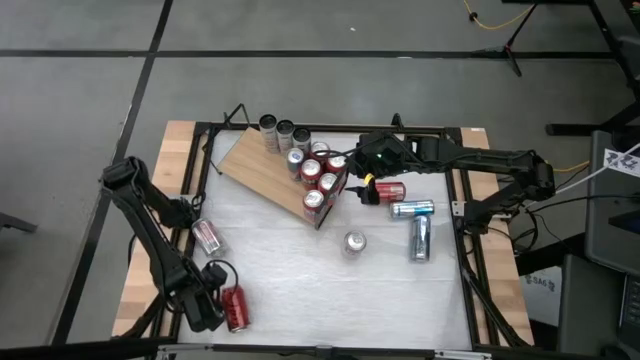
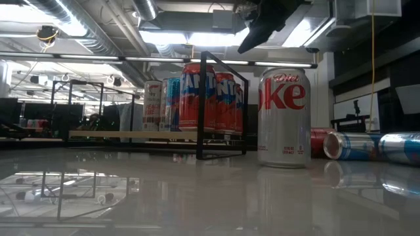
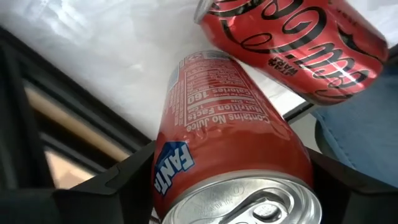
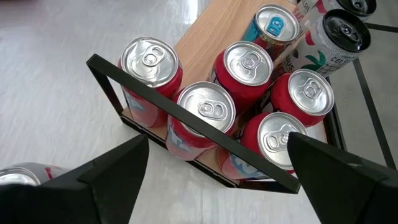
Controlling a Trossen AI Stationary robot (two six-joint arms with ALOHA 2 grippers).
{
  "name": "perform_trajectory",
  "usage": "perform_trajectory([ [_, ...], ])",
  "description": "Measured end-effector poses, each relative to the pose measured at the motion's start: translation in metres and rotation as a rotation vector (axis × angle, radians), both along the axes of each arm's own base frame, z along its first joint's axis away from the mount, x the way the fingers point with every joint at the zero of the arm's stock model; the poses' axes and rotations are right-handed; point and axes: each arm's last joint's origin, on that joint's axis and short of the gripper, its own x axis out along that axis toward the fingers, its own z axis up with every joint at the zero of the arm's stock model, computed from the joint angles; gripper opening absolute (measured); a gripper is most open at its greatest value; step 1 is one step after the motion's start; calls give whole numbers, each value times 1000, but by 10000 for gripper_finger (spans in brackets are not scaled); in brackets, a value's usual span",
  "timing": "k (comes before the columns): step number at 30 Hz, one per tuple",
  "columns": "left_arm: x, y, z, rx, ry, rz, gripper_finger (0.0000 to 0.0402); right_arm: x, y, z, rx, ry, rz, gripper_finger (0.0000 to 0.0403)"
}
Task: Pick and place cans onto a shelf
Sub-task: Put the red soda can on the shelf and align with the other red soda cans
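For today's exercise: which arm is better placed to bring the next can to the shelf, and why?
Left: its fingers already flank a red can. The right gripper hangs open and empty above the shelf.

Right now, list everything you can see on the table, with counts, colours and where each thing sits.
Shelf: one, light-brown board with a black frame at one end, far middle of the table.
Cans on the shelf: about nine, mostly red, some silver, upright, reaching to the framed end.
Diet Coke can: one, silver, upright on the table in front of the shelf.
Lying cans: three, one red and two blue-and-silver, right side of the table.
Coke can: one, red, lying at the left.
Fanta can: one, red, near the front-left corner.
Table: one, white top, wooden side strips.
Left tool: one, dark, closed on the Fanta can.
Right tool: one, dark, open above the cans on the shelf.
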Motion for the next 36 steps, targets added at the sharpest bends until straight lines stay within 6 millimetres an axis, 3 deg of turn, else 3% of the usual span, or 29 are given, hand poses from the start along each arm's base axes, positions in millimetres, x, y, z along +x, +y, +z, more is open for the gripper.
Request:
perform_trajectory([
  [11, -9, 32, 40, -136, 3, 105, 284, 0, 0, 0, 0, 0, 0, 372],
  [20, -6, 76, 70, -214, -89, 268, 284, 0, 0, 0, -18, 2, 19, 372],
  [26, 6, 109, 75, -122, -199, 409, 285, 0, 0, 0, -19, 1, 19, 372],
  [36, 33, 170, 65, 43, -211, 381, 285, 0, 0, 0, -19, 1, 19, 372],
])
